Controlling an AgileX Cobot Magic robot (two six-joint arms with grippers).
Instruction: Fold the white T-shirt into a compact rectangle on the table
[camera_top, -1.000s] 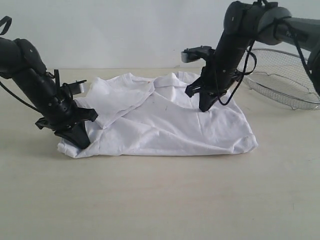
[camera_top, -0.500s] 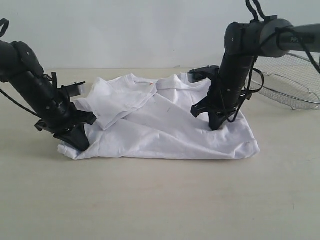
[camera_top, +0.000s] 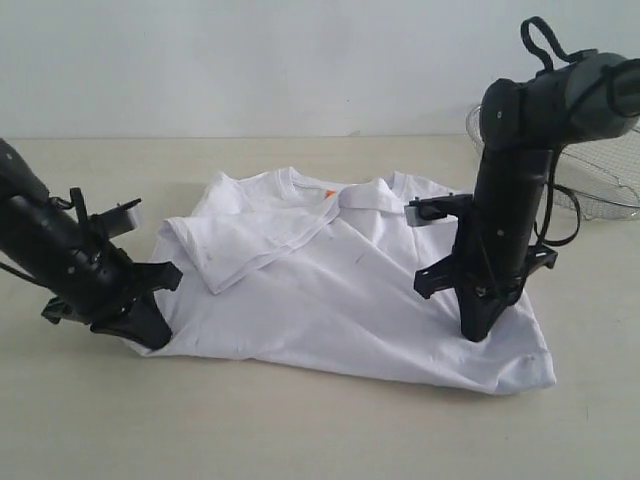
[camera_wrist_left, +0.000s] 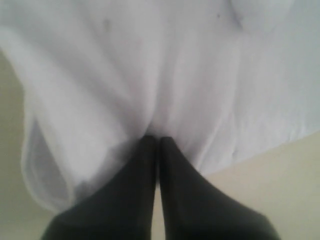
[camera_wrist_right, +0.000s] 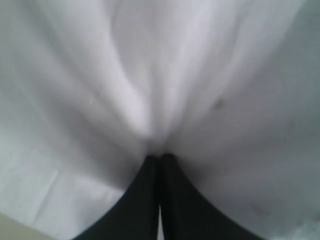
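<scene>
The white T-shirt (camera_top: 330, 290) lies partly folded on the table (camera_top: 300, 430), back side up, with a sleeve laid over its left half and the orange neck tag (camera_top: 330, 193) at the collar. No lettering shows. My left gripper (camera_top: 152, 335) is shut on the shirt's lower left edge, the cloth (camera_wrist_left: 150, 75) bunched at its tips (camera_wrist_left: 158, 140). My right gripper (camera_top: 474, 332) stands nearly upright on the shirt's right side, shut on a pinch of cloth (camera_wrist_right: 150, 75) at its tips (camera_wrist_right: 160, 157).
A round silver wire-mesh basket (camera_top: 600, 185) sits at the back right, just behind the right arm. A light grey wall runs along the table's far edge. Bare tabletop lies in front of the shirt.
Both grippers have moved toward the table's front, dragging the shirt with them. The shirt now lies flatter and nearer, its right corner spread out to the front right.
</scene>
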